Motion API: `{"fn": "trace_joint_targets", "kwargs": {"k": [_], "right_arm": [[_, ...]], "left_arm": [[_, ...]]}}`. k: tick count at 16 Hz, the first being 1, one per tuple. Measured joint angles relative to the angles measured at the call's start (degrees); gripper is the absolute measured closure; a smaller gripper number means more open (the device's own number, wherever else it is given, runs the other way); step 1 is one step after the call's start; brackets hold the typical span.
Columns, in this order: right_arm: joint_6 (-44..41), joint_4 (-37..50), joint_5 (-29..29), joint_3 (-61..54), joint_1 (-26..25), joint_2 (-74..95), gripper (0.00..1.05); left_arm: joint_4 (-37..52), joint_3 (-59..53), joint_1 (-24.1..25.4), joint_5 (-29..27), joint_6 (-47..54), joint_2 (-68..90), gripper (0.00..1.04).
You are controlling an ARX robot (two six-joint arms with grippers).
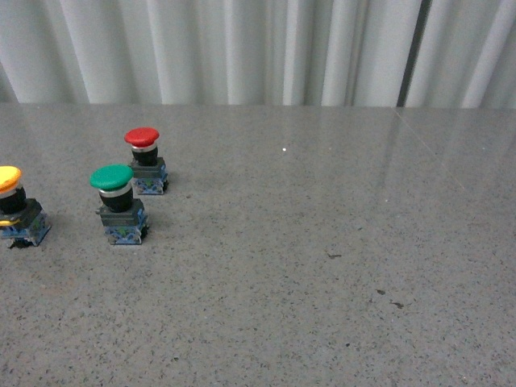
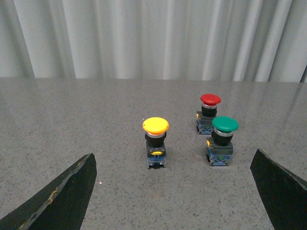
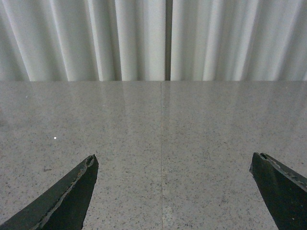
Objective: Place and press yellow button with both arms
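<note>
Position: yellow button [image 1: 11, 201] stands upright, cap up, at left edge of worktop [image 1: 322, 266], partly cut off in front view. Green button [image 1: 119, 205] and red button [image 1: 145, 165] sit just right of it. Left fingers [image 2: 67, 191] spread wide, empty; button lies ahead between them, well apart. Right fingers [image 3: 67, 196] spread too, facing only worktop. Left arm looks nearer.
</note>
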State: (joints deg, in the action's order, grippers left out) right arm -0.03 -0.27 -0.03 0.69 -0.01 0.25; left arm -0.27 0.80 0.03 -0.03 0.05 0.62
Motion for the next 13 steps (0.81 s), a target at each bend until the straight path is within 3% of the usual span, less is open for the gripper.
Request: {"fn": "trace_joint_targets", "kwargs": {"k": [13], "right_arm": [[0.0, 0.0, 0.0, 0.0, 0.0, 0.0, 0.07]], "left_arm": [[-0.02, 0.0, 0.0, 0.0, 0.0, 0.0, 0.07]]}}
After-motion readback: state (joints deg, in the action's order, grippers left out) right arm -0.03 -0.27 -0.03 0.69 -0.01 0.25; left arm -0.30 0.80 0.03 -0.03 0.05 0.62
